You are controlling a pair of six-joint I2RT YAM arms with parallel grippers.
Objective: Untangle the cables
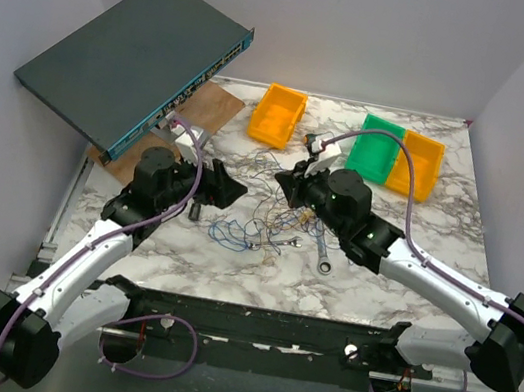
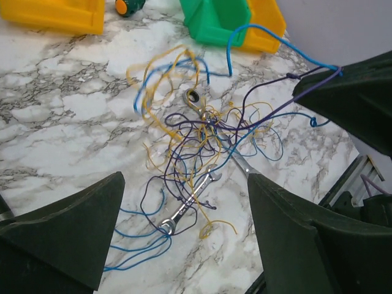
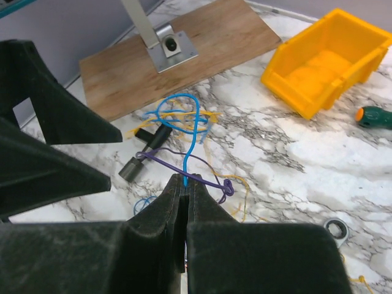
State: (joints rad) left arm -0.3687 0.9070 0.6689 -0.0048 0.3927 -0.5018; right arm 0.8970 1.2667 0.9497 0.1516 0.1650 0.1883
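Snag risk

On the desk (image 1: 416,244) the cables (image 2: 202,128) are tangled around a wrench (image 2: 187,205). A blue strand (image 3: 187,153) is pinched in the closed right end effector (image 3: 185,184); the left end effector (image 2: 185,179) is open above. Knots could be tightened or the wrench dragged by pulling.

Two wrenches (image 2: 191,201), three bins (image 1: 277,115), one screwdriver (image 3: 375,117), one cable tangle (image 2: 210,122)

We see the cables (image 1: 256,217) as a loose, flat tangle of thin blue, yellow-orange and dark purple wires around the middle of the table (image 1: 461,221), loops spreading toward its near edge. One blue and one purple strand rise off it in slack curves.
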